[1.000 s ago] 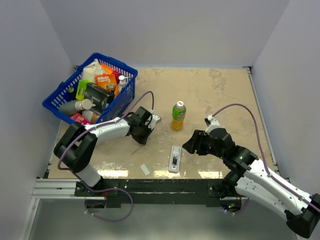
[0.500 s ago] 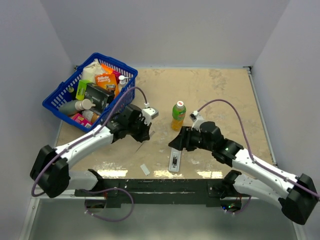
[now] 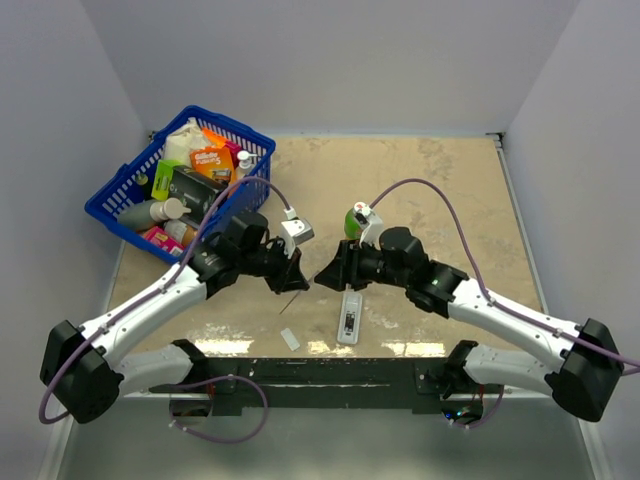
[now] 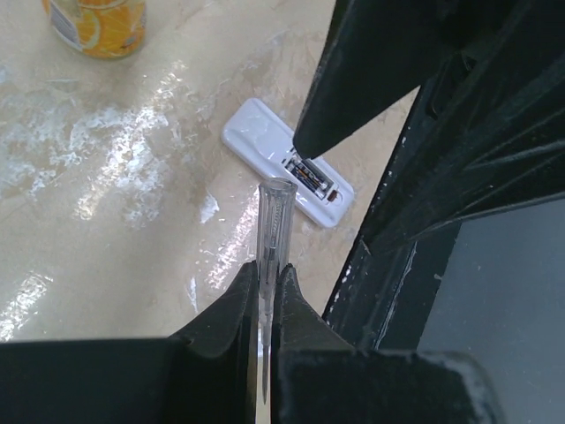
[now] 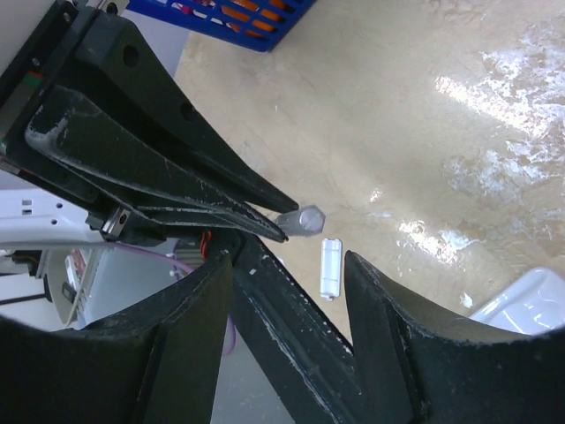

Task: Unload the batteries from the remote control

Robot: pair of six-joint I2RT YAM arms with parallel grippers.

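Table [image 3: 450, 190], blue basket [image 3: 120, 185] well off behind the left fingers. Left gripper [image 4: 265, 269] is clamped narrow on the grey stick [image 4: 269, 234], whose free end sticks out past the fingertips. Right gripper [image 5: 290, 261] is spread wide with nothing between the fingers; it faces the left gripper, and the stick's end sits just ahead of the gap. Remote control [image 4: 256, 132] lies flat on the table just beyond the stick's end, recess up. Small white piece [image 5: 329, 268] lies on the table, seen through the right fingers' gap. Batteries [image 4: 309, 175] are seated in the remote control's recess.
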